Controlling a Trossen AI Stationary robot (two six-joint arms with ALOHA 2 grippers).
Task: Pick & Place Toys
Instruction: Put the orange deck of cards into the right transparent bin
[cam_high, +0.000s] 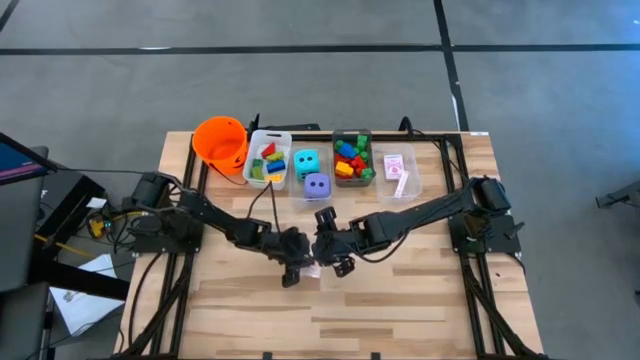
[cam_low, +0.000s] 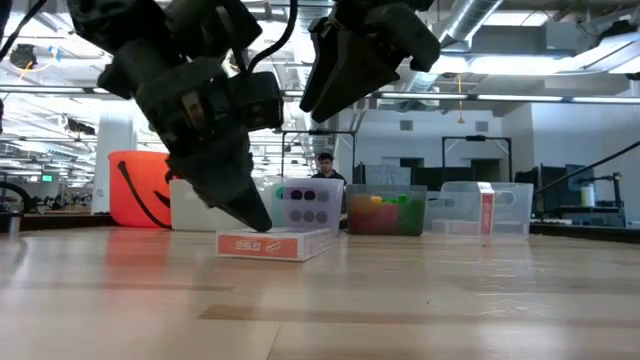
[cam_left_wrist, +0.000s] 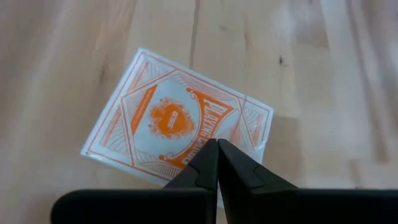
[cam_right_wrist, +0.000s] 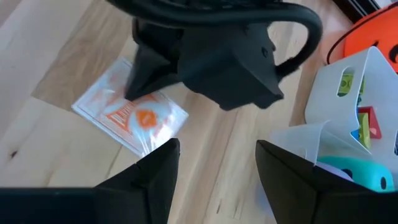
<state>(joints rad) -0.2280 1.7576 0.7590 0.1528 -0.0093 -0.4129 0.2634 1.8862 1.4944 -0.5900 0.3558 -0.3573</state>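
Near the middle of the wooden tabletop (cam_high: 400, 300) lies a sealed deck of red-backed playing cards (cam_left_wrist: 177, 127), flat, face printed in orange. Left pincer (cam_left_wrist: 217, 163) is closed tight, fingertips together, tip down at the deck's edge; touching or just above, can't tell. It grips nothing. Right pincer (cam_right_wrist: 216, 163) hangs just beside and above it, fingers apart at a medium gap, empty, deck and left arm in front of it.

Back row along the far edge, left to right in the high view: orange bucket (cam_high: 220, 141), clear bin (cam_high: 268, 159) with mixed coloured bricks, teal die (cam_high: 307, 161) with purple die (cam_high: 317, 185) just in front of it, both in a second clear bin, third clear bin (cam_high: 352, 157) with green, red, blue, yellow bricks, fourth clear bin (cam_high: 398, 171) holding another red card pack. Low view: the deck (cam_low: 272, 243) sits well in front of the bins, left pincer tip at its left end.
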